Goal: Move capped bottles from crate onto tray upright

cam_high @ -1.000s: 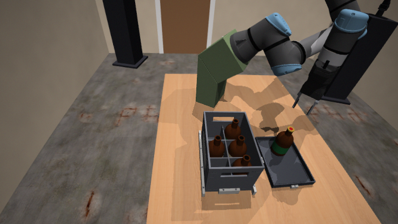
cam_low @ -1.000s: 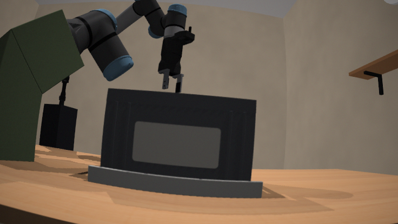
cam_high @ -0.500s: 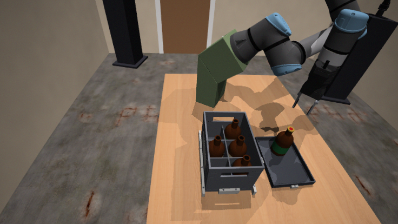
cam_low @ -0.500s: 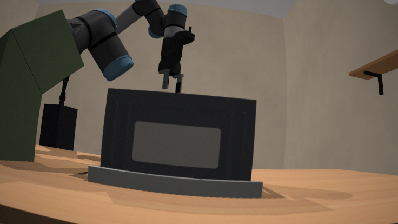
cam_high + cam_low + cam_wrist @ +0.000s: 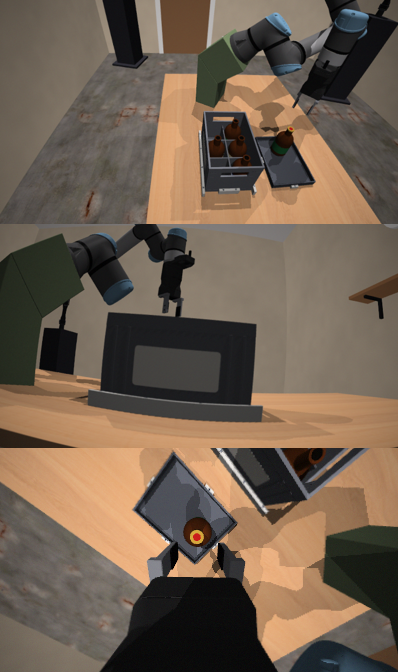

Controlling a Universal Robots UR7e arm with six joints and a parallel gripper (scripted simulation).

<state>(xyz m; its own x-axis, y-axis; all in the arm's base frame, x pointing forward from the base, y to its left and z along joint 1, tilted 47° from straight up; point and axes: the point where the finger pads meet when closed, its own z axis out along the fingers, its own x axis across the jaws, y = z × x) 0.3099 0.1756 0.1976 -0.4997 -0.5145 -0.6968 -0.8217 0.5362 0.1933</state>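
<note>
A brown capped bottle (image 5: pixel 282 141) (image 5: pixel 196 534) with a green label and a yellow-red cap stands upright at the far end of the dark grey tray (image 5: pixel 289 172) (image 5: pixel 165 503). The dark grey crate (image 5: pixel 231 173) (image 5: pixel 178 335) (image 5: pixel 270 490) holds several brown open bottles, among them one at the back (image 5: pixel 233 129), one on the left (image 5: pixel 216 145) and one at the front right (image 5: pixel 242 161). My gripper (image 5: pixel 304 106) (image 5: pixel 172 306) (image 5: pixel 197 550) is open and empty. It hangs high above the table, beyond the tray's far end and well above the capped bottle.
The arm's green base block (image 5: pixel 214 75) (image 5: pixel 25 307) stands on the table behind the crate. The crate sits left of the tray, almost touching it. A black column (image 5: pixel 358 58) stands off the table at the right. A wall shelf (image 5: pixel 375 290) shows in the exterior view.
</note>
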